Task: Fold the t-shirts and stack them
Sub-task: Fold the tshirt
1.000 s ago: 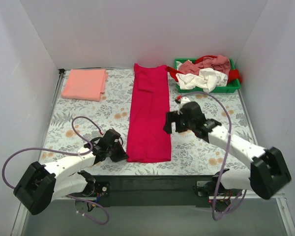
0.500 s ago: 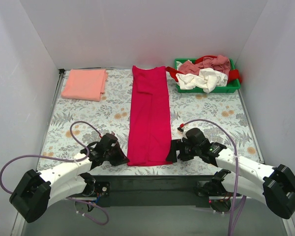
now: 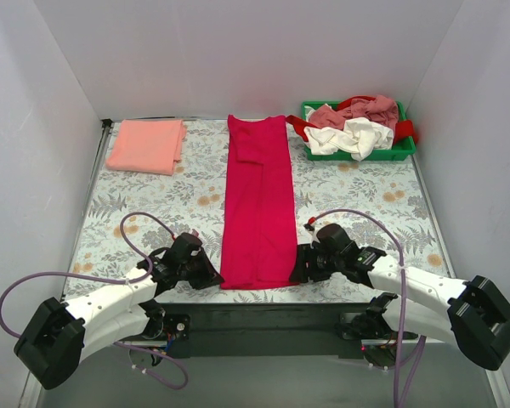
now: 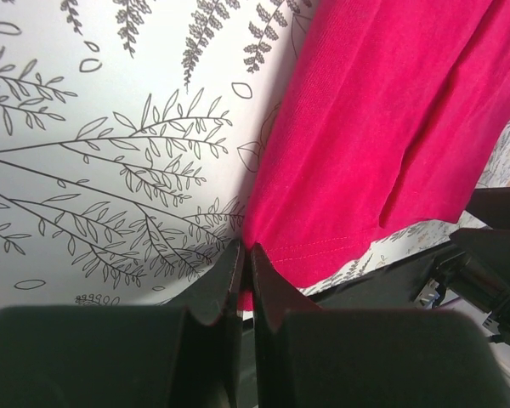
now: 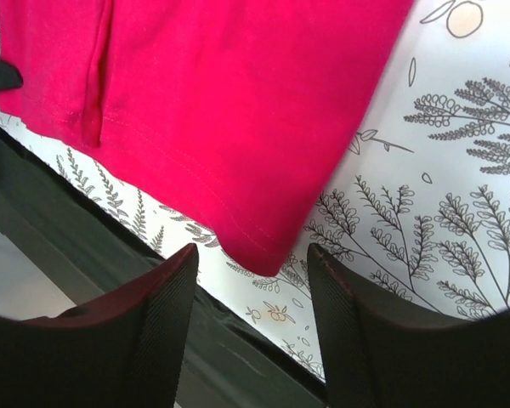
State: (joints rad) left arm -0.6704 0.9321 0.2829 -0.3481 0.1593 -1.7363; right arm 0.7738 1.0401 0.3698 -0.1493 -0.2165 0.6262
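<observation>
The large crimson-red t-shirt [image 3: 257, 200] lies as a long folded strip down the middle of the table, collar end far, hem near. My left gripper [image 3: 215, 277] is shut on the hem's near left corner [image 4: 268, 255]. My right gripper [image 3: 297, 269] is open, its jaws either side of the hem's near right corner [image 5: 259, 246], just off the cloth. A folded salmon-pink t-shirt [image 3: 146, 144] lies at the far left. White [image 3: 350, 136], dusty-pink [image 3: 370, 108] and red [image 3: 299, 126] tees sit heaped in the bin.
A green plastic bin [image 3: 402, 150] stands at the far right corner. The table's black front edge [image 3: 263, 316] runs just on the near side of both grippers. White walls close in the left, right and far sides.
My right gripper swung from beside the shirt's middle down to its near right corner. My left gripper shifted slightly toward the near edge. The shirt lies about as wide and straight as before.
</observation>
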